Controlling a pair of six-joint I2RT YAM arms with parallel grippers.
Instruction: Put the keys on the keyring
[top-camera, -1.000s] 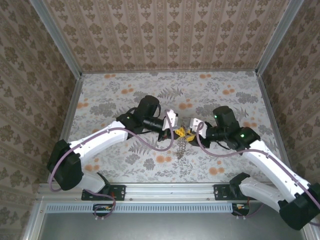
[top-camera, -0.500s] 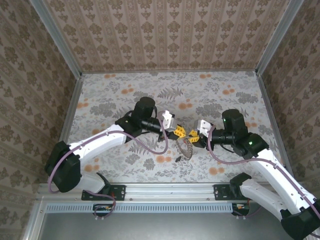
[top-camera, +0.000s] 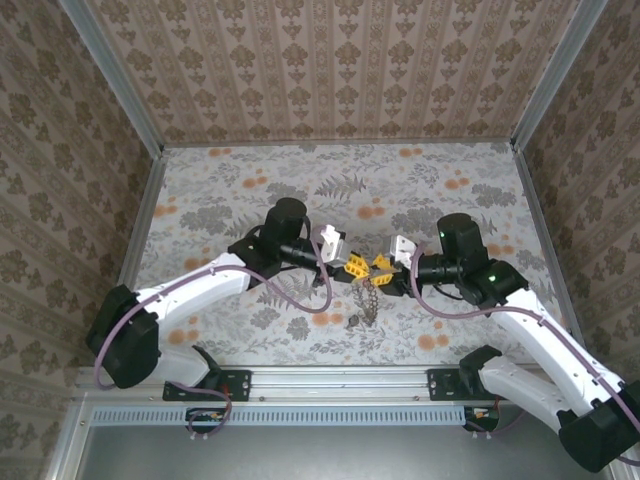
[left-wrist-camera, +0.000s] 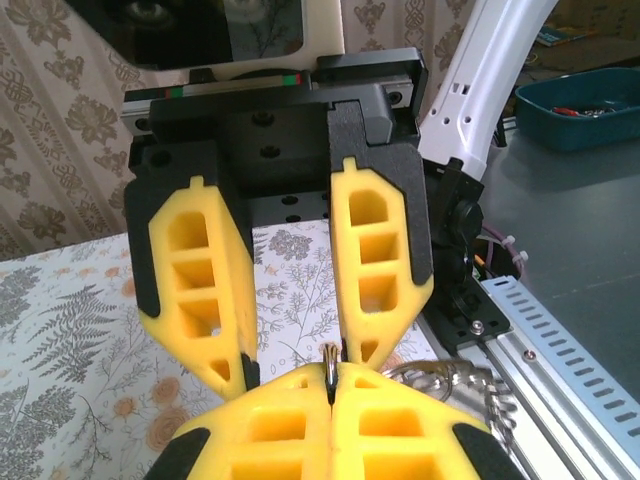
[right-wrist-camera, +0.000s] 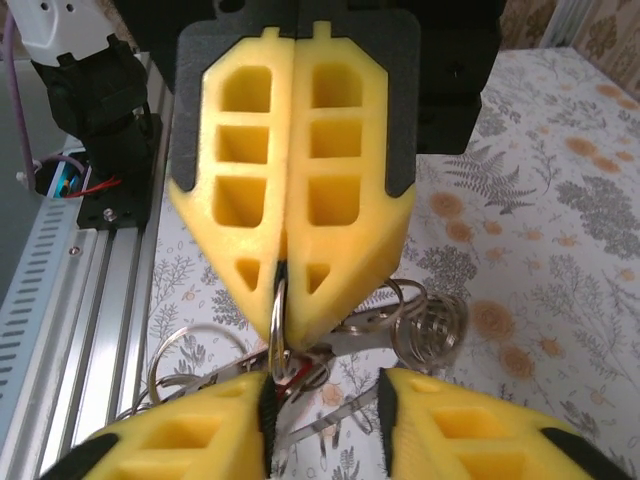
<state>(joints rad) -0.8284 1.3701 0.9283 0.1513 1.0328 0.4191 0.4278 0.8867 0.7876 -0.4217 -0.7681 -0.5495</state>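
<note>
My left gripper (top-camera: 356, 266) (left-wrist-camera: 335, 378) is shut, pinching a thin metal ring of the keyring (left-wrist-camera: 331, 358) (right-wrist-camera: 277, 310) between its yellow tips. The rest of the keyring, with loose rings and a coiled part (right-wrist-camera: 437, 325), hangs below over the table as a bundle (top-camera: 366, 300). My right gripper (top-camera: 381, 267) (right-wrist-camera: 325, 405) faces it tip to tip and is open. The pinched ring runs down beside its left pad (right-wrist-camera: 266, 400). A sliver of the key's red tag (right-wrist-camera: 297, 367) shows among the rings between the right fingers; the key's blade is hard to make out.
The floral table (top-camera: 250, 190) is boxed in by patterned walls. An aluminium rail (right-wrist-camera: 95, 300) runs along the near edge under the arm bases. A teal bin (left-wrist-camera: 580, 110) sits off the table behind the right arm.
The right gripper has risen a little, its tips still facing the left gripper's. The hanging keyring has swung to hang straight below them.
</note>
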